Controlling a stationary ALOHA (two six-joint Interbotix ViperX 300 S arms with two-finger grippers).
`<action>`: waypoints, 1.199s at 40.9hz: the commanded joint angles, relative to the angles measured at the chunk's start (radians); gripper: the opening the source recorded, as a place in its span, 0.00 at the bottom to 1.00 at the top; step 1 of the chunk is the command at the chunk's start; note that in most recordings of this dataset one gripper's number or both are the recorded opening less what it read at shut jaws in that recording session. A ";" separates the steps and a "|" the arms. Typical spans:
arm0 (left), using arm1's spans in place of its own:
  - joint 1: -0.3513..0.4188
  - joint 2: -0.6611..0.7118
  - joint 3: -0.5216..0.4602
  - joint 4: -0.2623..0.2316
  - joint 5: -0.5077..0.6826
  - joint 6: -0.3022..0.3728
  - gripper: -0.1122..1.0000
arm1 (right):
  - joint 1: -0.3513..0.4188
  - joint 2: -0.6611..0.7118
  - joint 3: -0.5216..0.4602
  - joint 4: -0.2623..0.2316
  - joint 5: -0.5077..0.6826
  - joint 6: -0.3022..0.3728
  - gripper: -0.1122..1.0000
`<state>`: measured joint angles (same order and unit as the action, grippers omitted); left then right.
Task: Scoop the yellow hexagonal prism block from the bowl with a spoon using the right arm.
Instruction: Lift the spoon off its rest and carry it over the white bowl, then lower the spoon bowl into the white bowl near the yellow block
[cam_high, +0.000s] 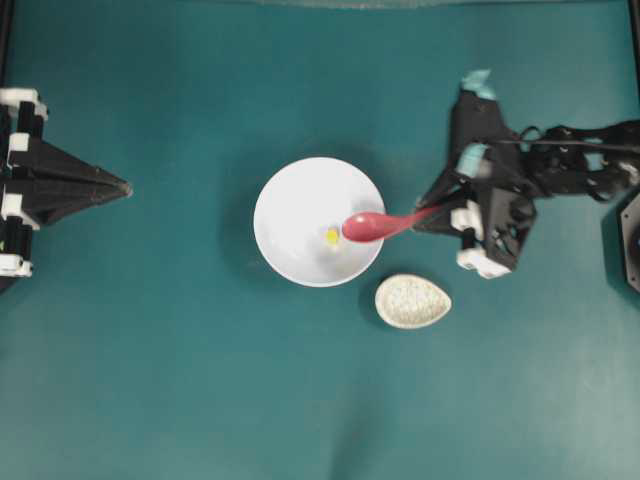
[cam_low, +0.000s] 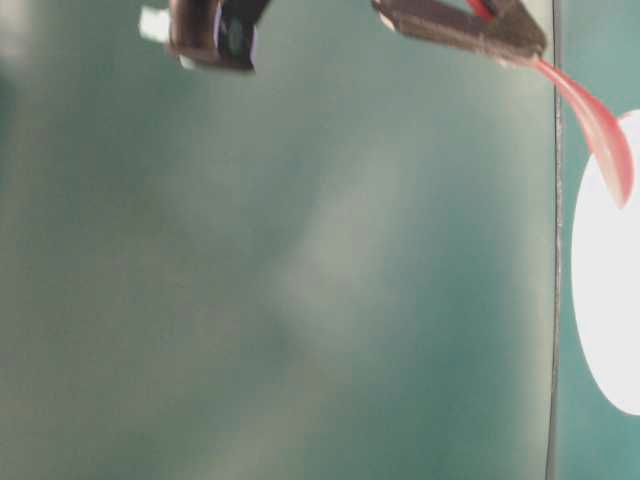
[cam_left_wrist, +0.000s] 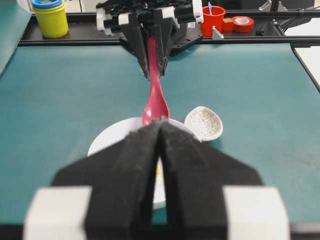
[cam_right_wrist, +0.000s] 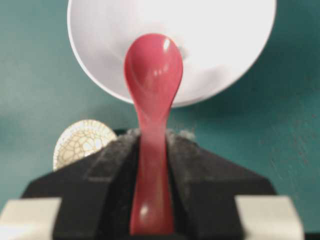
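The bowl (cam_high: 318, 220) sits on the teal table (cam_high: 200, 380), and everything else is best placed from it. The block (cam_high: 331, 236), small and yellow, lies inside the bowl, a little off its centre toward the side nearest the right arm (cam_high: 560, 165).

The right gripper (cam_high: 432, 212) stands just outside the bowl's rim, on the right of the overhead view. Its jaws are closed partway onto the handle of the spoon (cam_high: 372, 226); the right wrist view shows the spoon (cam_right_wrist: 151, 100) pinched between the two black pads (cam_right_wrist: 107, 165), handle end back in the gripper and scoop pointing out toward the bowl (cam_right_wrist: 220, 55). The spoon reaches over the rim, and its oval scoop hangs over the bowl's interior. In the overhead view the scoop's tip lies just beside the block, on the gripper's side of it, so the block is out past the end of the spoon, with the full length of the spoon between it and the jaws. Whether the scoop touches the bowl's floor cannot be told.

In the right wrist view the block is not visible.

A speckled egg-shaped rest (cam_high: 412, 301) lies just outside the bowl, beside the rim below the right gripper in the overhead view.

The left gripper (cam_high: 122, 187) is well apart from the bowl on the opposite side, pointing at it, its pads (cam_left_wrist: 135, 165) pressed together with nothing between them.
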<state>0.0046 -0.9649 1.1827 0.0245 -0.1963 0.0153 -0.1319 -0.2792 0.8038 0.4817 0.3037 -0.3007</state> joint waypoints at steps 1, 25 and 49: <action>0.003 0.009 -0.020 0.002 -0.005 0.002 0.09 | -0.018 0.041 -0.071 -0.008 0.069 0.003 0.30; 0.003 0.009 -0.020 0.002 -0.008 0.002 0.09 | -0.044 0.244 -0.318 -0.091 0.319 0.009 0.30; 0.003 0.011 -0.020 0.003 -0.012 0.002 0.09 | -0.043 0.275 -0.325 -0.087 0.376 0.011 0.30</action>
<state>0.0061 -0.9633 1.1842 0.0230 -0.1979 0.0153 -0.1733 0.0015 0.5016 0.3927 0.6811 -0.2915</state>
